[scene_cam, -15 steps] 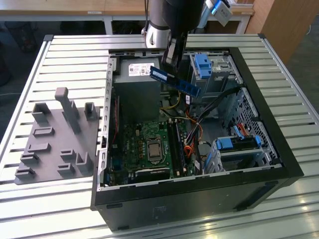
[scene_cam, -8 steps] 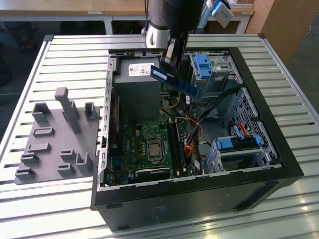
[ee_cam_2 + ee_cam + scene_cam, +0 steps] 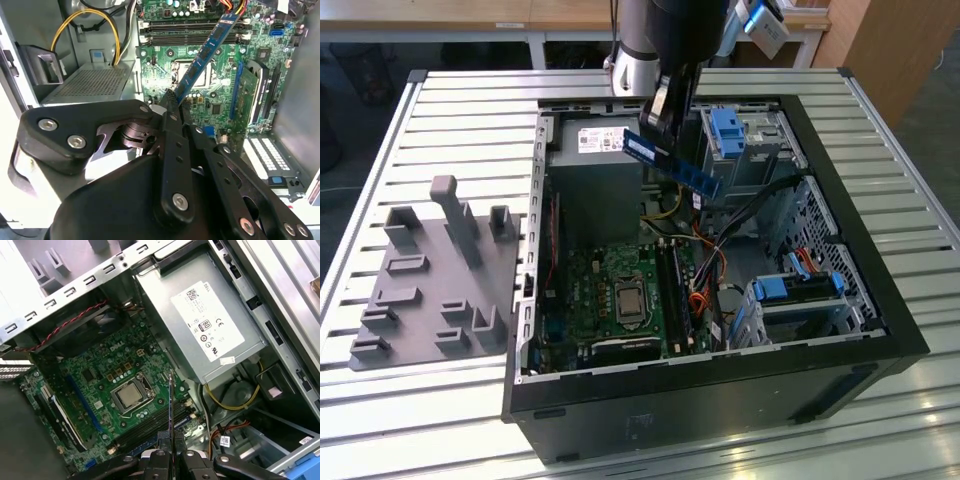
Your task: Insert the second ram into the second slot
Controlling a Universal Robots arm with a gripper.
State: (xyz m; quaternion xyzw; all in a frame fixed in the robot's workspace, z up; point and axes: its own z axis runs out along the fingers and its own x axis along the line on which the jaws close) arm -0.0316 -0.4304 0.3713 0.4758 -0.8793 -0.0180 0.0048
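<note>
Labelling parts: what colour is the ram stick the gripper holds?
Dark blue ram stick, clearest in second wrist view.

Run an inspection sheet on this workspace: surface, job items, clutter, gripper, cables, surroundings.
Surface: slatted metal table; open PC case lies on it.
Job's things: second ram held tilted above the motherboard, clear of the memory slots; not seated.
Clutter: grey fixture tray beside the case, on the exterior view's left.
Grippers: gripper over the case, jaws closed on one end of the ram.
Cables: yellow wires by the power supply; orange leads inside the case.
Surroundings: wooden desks behind the table.
</note>
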